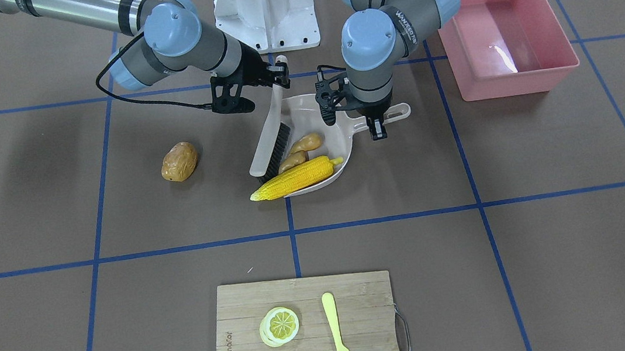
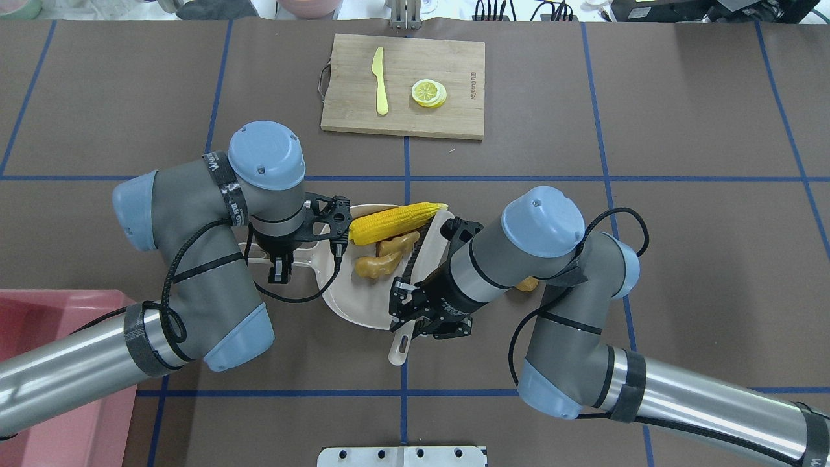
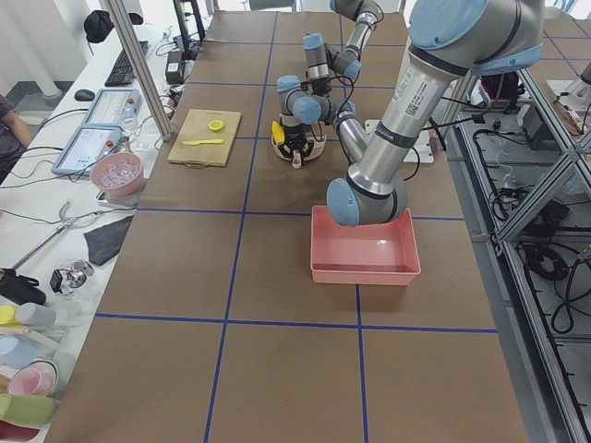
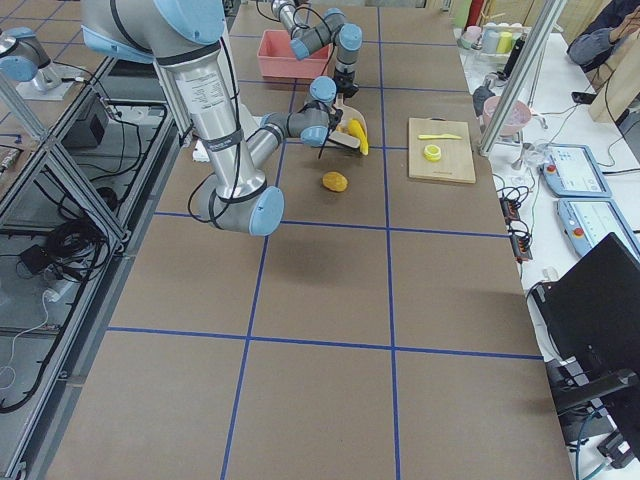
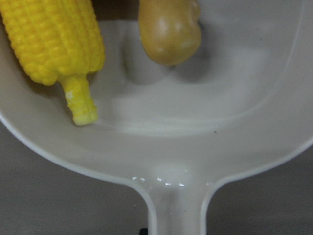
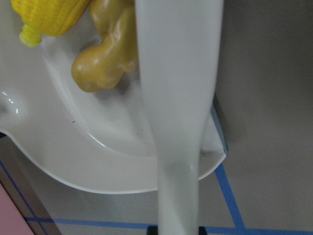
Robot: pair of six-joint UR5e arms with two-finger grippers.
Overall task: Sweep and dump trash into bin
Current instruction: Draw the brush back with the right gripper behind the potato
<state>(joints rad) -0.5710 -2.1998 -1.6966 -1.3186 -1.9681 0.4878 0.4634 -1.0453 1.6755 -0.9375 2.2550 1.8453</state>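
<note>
The yellow corn cob [image 1: 295, 178] lies across the mouth of the beige dustpan [image 1: 305, 111], its tip sticking out over the lip. The tan ginger root [image 1: 301, 150] lies inside the pan beside the brush [image 1: 273, 144]. The brown potato [image 1: 179, 161] lies on the table, apart from the pan. My left gripper [image 1: 379, 126] is shut on the dustpan's handle. My right gripper [image 1: 277, 72] is shut on the brush's handle [image 6: 178, 98]. The pink bin [image 1: 508, 35] stands empty on my left side. Corn [image 5: 54, 39] and ginger [image 5: 168, 29] show in the left wrist view.
A wooden cutting board [image 1: 250, 347] at the table's far side holds a lemon slice [image 1: 279, 325] and a pale yellow plastic knife [image 1: 338, 337]. The white robot base [image 1: 265, 10] stands behind the dustpan. Blue tape lines cross the brown table.
</note>
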